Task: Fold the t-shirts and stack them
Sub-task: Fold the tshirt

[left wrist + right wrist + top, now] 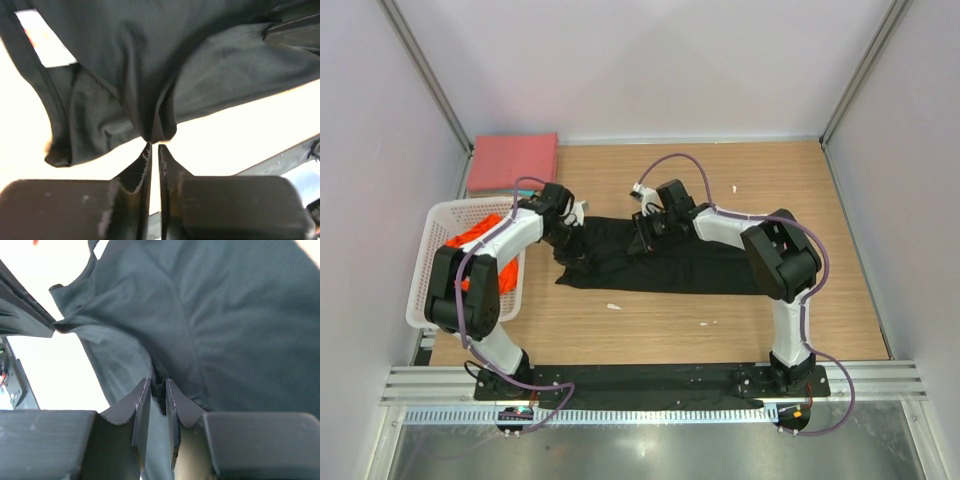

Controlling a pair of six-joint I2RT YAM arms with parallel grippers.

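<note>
The black t-shirt (665,265) at mid-frame is plain, with a white label (42,40) showing a touch of red. The pinkish-red t-shirt (513,162) at upper left is plain too, and the orange t-shirt (478,235) lies in a white mesh basket (438,218) at left. The table (740,175) is light brown woodgrain, and the arms (720,225) are white with black joints and purple cables (675,160).

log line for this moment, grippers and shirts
left gripper: pinching black t-shirt | right gripper: pinching black t-shirt | pinkish-red t-shirt: folded, far-left corner | orange t-shirt: in white mesh basket
</note>
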